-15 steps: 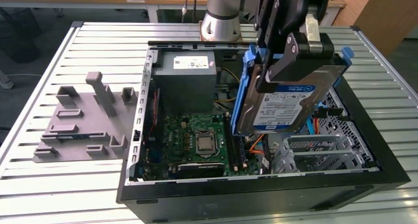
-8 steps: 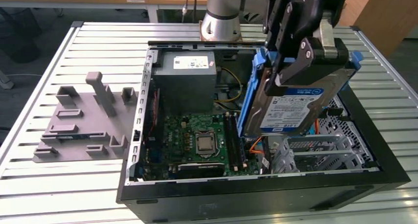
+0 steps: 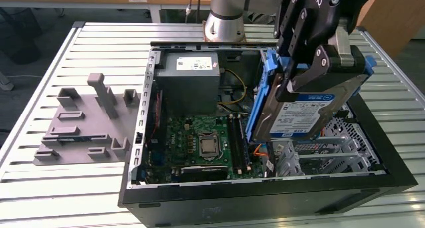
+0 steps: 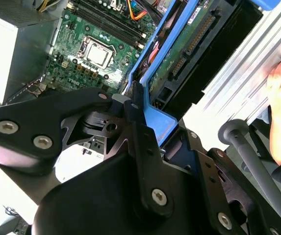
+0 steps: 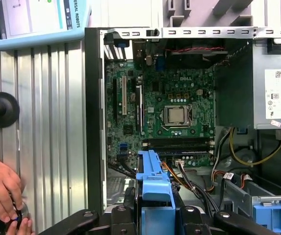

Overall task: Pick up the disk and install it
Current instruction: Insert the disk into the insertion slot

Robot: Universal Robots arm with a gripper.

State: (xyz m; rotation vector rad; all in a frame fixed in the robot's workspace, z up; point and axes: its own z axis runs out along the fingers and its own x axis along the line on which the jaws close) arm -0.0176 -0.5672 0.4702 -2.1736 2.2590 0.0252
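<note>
The pick-up is judged done and the install is in hand: the disk (image 3: 302, 116) is held off the table (image 3: 40, 188) by the gripper (image 3: 319, 71), whose fingers are clamped on the disk's upper end, one on each face, over the blue carrier. In the exterior view the disk hangs steeply tilted, label toward the camera, above the open case (image 3: 199, 200). It sits at about two o'clock from the motherboard (image 3: 199, 143), with the metal cage (image 3: 332, 153) at about five o'clock from it. Whether its lower end touches the cage cannot be told. The grey holder block (image 3: 86, 123) lies on the table at nine o'clock from the case, well apart from the gripper. In the second wrist view the disk's green circuit side (image 4: 189, 44) and connector are seen beyond the black fingers (image 4: 140, 127). In the first wrist view the carrier (image 5: 152, 181) is seen over the case interior, with a bundle of cables (image 5: 194, 181) just beside it. A person's hand (image 5: 0, 188) rests at a control beside the case, outside it. As a judgement, seating the disk would call for its tilt to be matched to the cage opening and the carrier's edges lined up with the cage walls — and for the cables to be kept clear, since a snag or a skewed entry could jam the carrier.
</note>
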